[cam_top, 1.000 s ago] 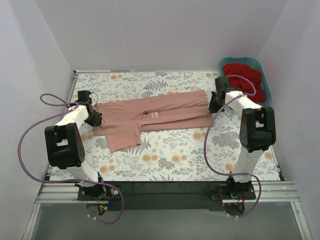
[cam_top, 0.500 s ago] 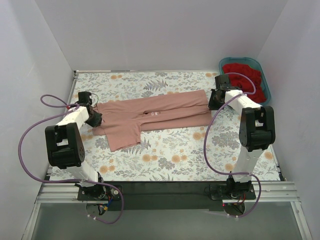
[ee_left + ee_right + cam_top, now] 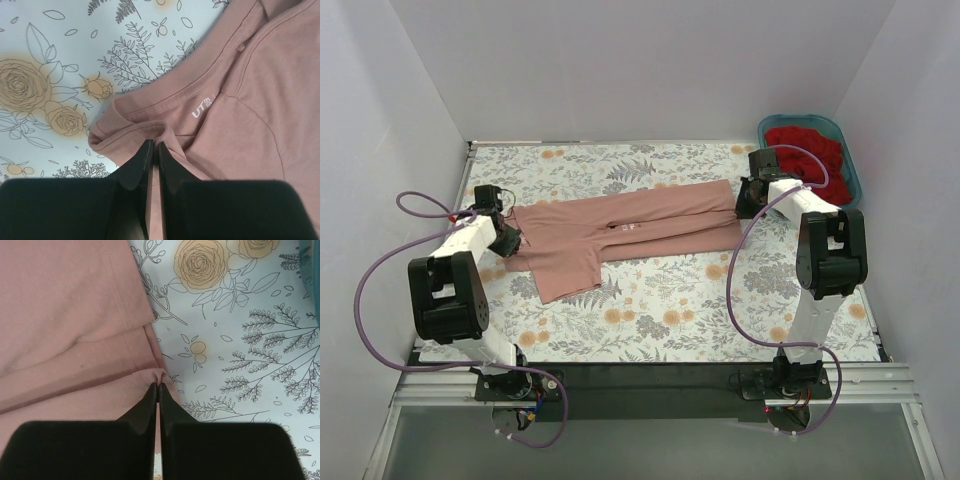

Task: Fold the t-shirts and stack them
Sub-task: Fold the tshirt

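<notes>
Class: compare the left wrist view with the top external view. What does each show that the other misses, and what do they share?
Only the left wrist view: the white neck-label print by the collar, and the left gripper seen close, shut on a pinched fold of the pink t-shirt.
Only the top external view: the red t-shirt heaped in the teal tub, and the right gripper at the pink t-shirt's other end.
Both: the pink t-shirt lying on the floral cloth.

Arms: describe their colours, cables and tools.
The left arm and right arm are white links with boxy black joints. A purple cable loops along each. The left tool and right tool each have two black fingers tapering to thin tips.
</notes>
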